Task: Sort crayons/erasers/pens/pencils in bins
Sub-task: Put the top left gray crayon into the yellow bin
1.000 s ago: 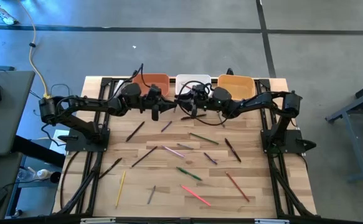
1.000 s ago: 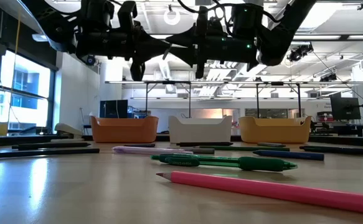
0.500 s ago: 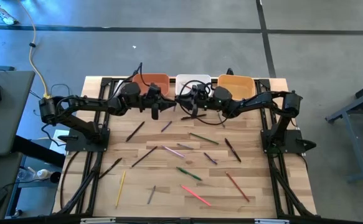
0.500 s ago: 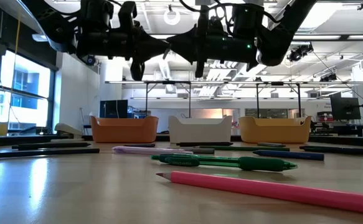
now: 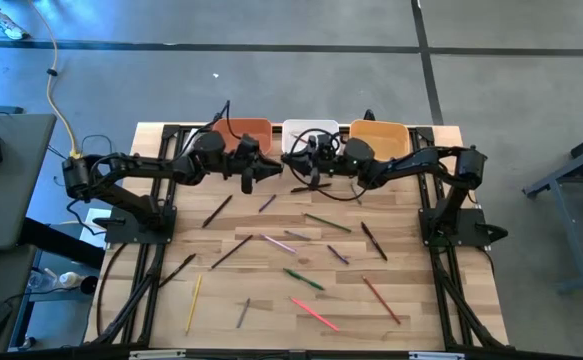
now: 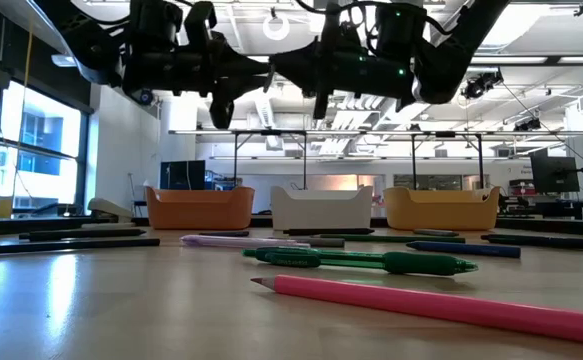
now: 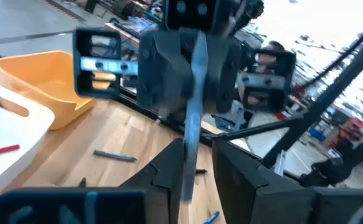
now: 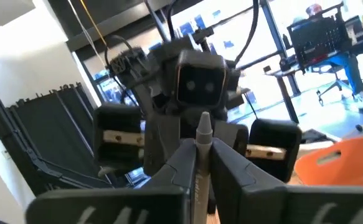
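Observation:
High above the table's far side, in front of the bins, my two grippers meet tip to tip. My right gripper [image 5: 294, 166] is shut on a grey stick [image 8: 201, 134]. My left gripper [image 5: 268, 170] is open, its fingers [image 7: 167, 176] standing on either side of the same stick [image 7: 192, 118]; I cannot tell whether they touch it. The terracotta bin [image 5: 247, 130], white bin [image 5: 309, 131] and yellow-orange bin [image 5: 378, 135] stand in a row at the far edge. Several sticks lie flat on the table, among them a green pen [image 6: 371, 262] and a pink pencil [image 6: 441, 305]. My right gripper pinches the grey stick between its two fingers [image 8: 182, 163], at the part just behind its pointed end [image 8: 202, 124]. The fingers come about level from the table's right side, and the stick lies along them, reaching toward my left gripper. It is lifted clear of the table.
A red stick [image 7: 0, 150] lies in the white bin [image 7: 19, 124]. A blue-grey stick [image 7: 114, 155] lies on the wood in front of the bins. Black frame rails [image 5: 151, 270] run along both table sides. A person sits beyond the table [image 8: 321, 25].
Both arms have stayed in place above the bins. In the low view my right gripper's fingers have drawn together on the grey stick, and my left gripper's fingers have parted around it. The stick has stayed level between the two grippers.

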Tool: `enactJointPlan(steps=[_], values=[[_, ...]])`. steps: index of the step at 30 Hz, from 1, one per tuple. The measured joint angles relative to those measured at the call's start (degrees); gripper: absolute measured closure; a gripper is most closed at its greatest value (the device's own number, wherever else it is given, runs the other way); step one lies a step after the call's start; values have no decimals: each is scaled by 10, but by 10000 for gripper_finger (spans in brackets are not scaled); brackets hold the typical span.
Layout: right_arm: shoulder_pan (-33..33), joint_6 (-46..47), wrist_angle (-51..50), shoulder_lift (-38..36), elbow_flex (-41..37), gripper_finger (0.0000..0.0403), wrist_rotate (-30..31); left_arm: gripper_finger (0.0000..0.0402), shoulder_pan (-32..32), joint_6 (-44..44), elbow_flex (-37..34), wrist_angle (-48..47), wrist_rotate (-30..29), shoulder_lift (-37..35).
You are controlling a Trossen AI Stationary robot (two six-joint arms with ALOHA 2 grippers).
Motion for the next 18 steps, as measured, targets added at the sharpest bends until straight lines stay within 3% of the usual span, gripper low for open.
enactJointPlan(steps=[4, 8, 13, 18], values=[[-13, -35, -25, -29, 0, 389, -3, 319, 11, 42, 0, -12, 4, -15], [-28, -95, -119, -82, 0, 390, -4, 338, 5, 109, -18, -28, -34, -34], [-50, -210, -343, -184, 0, 390, 18, 382, -24, 154, -67, -15, -129, -36], [-86, -326, -593, -283, 0, 391, 127, 397, -50, 170, -119, 47, -206, -35]])
